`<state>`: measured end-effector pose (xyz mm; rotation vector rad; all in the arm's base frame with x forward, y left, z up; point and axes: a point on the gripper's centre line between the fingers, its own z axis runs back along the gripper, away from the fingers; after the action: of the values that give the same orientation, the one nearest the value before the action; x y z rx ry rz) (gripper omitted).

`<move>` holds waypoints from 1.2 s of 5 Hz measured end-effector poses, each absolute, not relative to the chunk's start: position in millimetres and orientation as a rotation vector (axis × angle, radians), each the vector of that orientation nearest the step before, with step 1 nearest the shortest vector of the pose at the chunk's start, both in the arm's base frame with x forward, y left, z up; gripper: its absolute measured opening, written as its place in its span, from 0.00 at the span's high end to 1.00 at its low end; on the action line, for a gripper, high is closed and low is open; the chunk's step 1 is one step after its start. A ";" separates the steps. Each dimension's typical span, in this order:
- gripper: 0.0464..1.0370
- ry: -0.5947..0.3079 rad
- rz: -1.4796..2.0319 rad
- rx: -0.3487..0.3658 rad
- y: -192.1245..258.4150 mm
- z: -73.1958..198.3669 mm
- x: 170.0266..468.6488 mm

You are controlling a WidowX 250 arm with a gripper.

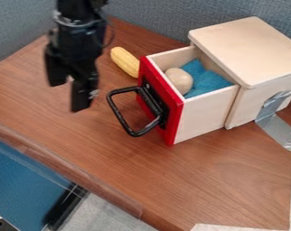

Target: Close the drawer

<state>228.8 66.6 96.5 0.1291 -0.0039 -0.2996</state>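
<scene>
1. There are no words, numbers, labels or signs that can be read here.

Your tool [70,95] hangs here, fingers apart, near the black handle [116,108]; your red-fronted drawer [203,117] stands open, blue cloth [209,84] and a pale ball [179,80] inside, yellow corn [124,62] just beside.
</scene>
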 end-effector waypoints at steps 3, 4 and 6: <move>0.04 -0.055 -0.200 0.281 82.8 69.0 241.5; 0.04 -0.001 -0.209 0.273 78.0 57.8 241.7; 0.04 0.078 -0.211 0.333 69.6 42.5 255.4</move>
<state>255.4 69.6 42.5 0.3333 0.0779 -0.2107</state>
